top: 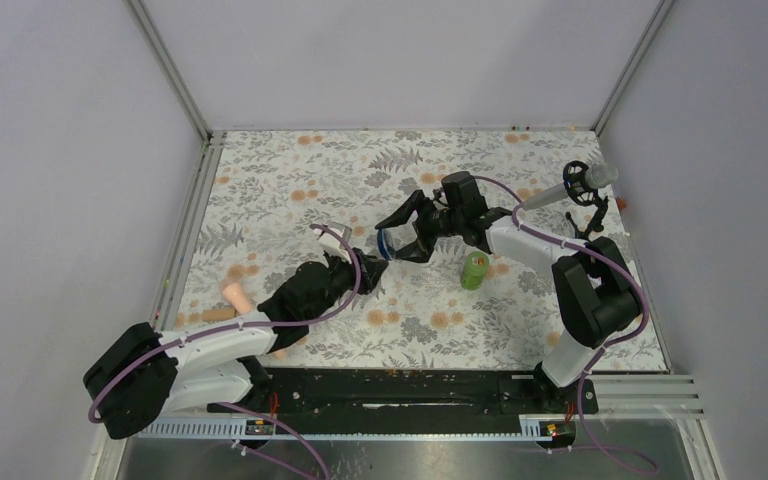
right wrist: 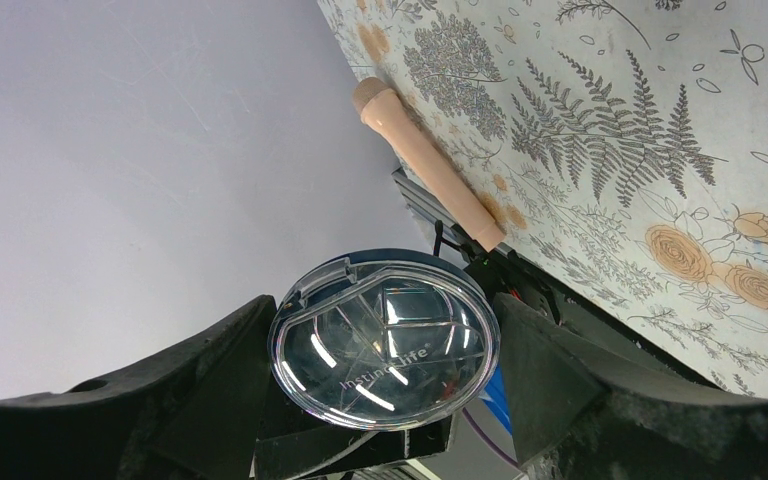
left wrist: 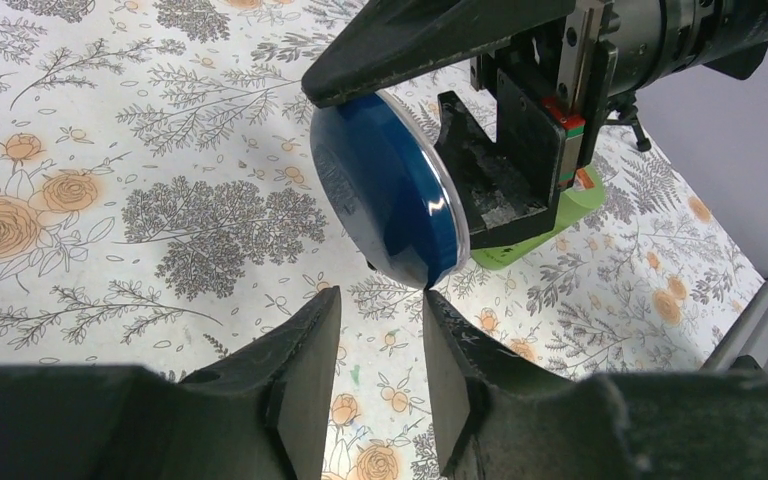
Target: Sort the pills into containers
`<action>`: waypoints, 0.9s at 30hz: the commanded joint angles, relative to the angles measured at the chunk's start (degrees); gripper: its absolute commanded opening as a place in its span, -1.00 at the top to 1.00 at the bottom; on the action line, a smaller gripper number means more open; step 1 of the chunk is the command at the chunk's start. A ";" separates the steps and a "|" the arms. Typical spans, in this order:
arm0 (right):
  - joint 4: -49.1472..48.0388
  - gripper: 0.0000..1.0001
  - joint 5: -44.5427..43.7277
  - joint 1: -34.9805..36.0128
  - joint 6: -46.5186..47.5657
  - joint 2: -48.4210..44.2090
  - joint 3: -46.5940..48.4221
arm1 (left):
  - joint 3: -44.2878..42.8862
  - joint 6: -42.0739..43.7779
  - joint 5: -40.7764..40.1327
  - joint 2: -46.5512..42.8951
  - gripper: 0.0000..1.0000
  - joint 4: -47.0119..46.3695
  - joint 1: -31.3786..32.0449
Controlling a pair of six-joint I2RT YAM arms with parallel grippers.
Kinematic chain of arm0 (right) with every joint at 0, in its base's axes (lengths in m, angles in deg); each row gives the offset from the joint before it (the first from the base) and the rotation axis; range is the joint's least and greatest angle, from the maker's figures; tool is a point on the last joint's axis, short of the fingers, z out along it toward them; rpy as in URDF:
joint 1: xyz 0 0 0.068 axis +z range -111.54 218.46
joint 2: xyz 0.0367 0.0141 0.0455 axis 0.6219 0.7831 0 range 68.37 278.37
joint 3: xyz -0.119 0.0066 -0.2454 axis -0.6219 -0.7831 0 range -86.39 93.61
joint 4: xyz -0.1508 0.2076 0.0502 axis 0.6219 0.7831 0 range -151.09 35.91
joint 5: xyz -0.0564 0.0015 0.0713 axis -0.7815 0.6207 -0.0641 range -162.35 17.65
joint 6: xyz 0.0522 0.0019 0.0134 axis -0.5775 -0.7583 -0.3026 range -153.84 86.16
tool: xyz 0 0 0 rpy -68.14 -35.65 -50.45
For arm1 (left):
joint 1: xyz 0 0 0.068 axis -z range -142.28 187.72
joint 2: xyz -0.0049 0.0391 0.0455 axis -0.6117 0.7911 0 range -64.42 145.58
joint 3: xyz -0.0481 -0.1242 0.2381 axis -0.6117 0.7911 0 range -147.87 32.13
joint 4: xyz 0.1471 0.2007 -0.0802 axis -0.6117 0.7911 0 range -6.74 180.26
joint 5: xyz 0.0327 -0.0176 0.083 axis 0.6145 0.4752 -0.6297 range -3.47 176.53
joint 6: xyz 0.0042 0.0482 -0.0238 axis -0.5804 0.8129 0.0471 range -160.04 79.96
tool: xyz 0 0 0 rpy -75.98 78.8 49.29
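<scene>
Clear-lidded dark-blue jar (top: 390,243), tilted on edge, bright green bottle (top: 475,270) upright just beside

Glossy plastic on blue jar (left wrist: 390,190), clear lid (right wrist: 385,340); matt floral table cover (left wrist: 110,200); smooth matt peach rod (right wrist: 428,167)

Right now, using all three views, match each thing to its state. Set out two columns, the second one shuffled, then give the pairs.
Column one:
1. blue jar
2. green bottle
3. peach rod
4. left gripper

Column two:
A. open, holding nothing
B. lying flat on the table
C. clamped on edge in the right gripper
D. standing upright on the table

Pairs: 1-C, 2-D, 3-B, 4-A.
</scene>
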 commanded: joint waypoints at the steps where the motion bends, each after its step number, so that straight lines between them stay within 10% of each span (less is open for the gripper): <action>1: -1.98 -0.11 0.85 -0.27 -0.42 -2.26 -0.46 | -3.46 0.01 -2.31 0.63 0.24 -2.93 -0.22; 27: 0.55 -0.08 -2.12 -0.10 2.27 -2.78 -1.37 | -5.33 -1.04 -5.87 6.32 -0.23 -7.79 -0.14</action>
